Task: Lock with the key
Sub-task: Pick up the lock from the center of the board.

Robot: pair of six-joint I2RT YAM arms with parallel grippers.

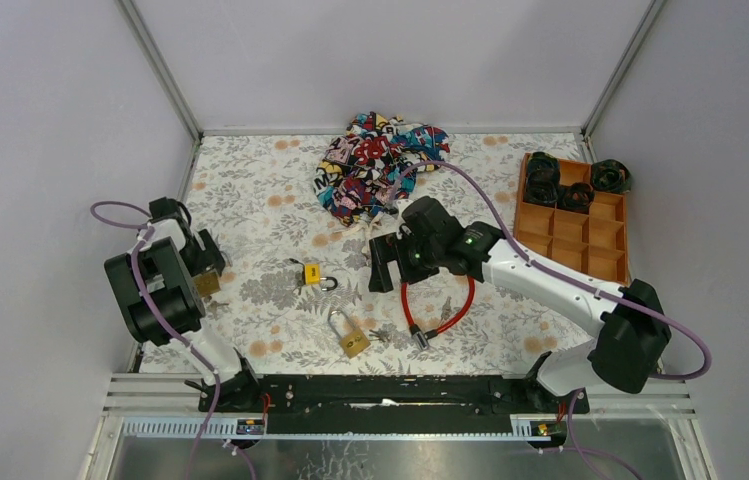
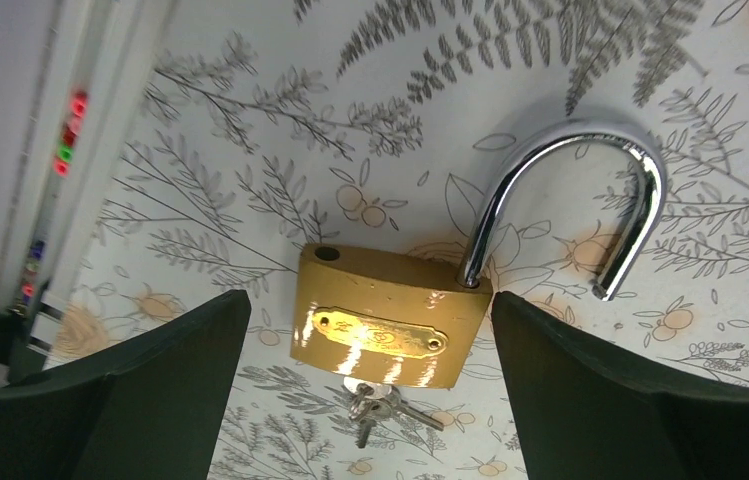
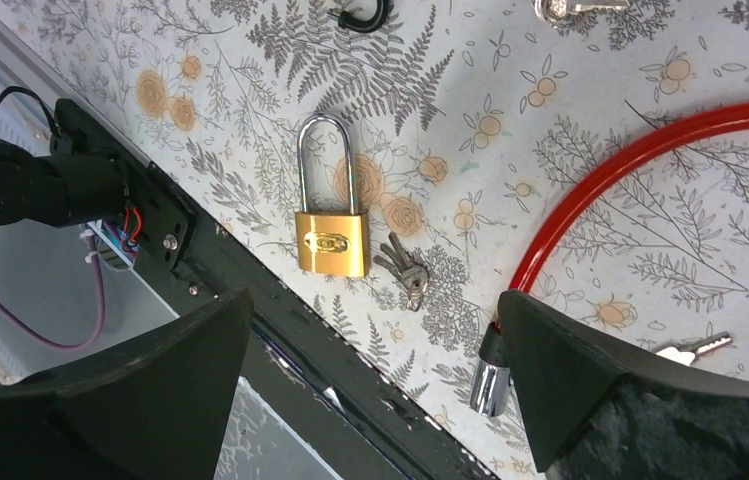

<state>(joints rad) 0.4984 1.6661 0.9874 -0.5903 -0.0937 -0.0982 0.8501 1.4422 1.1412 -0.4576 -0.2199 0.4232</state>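
**Left gripper poised astride the open padlock**

In the left wrist view the padlock (image 2: pixel 385 318) lies flat at lower centre. The fingers of the left gripper (image 2: pixel 368 305) are spread wide to either side of its body and grip nothing. Its long axis runs left to right, with the key (image 2: pixel 375 398) in the base below. The shackle (image 2: pixel 640 185) arches to the upper right, its free end swung clear of the hole. The step appears to be a pre-grasp. The next move likely calls for clamping the body, seating the shackle and turning the key. The right gripper (image 3: pixel 375 300), equally wide and empty, hangs at the centre of the top view.
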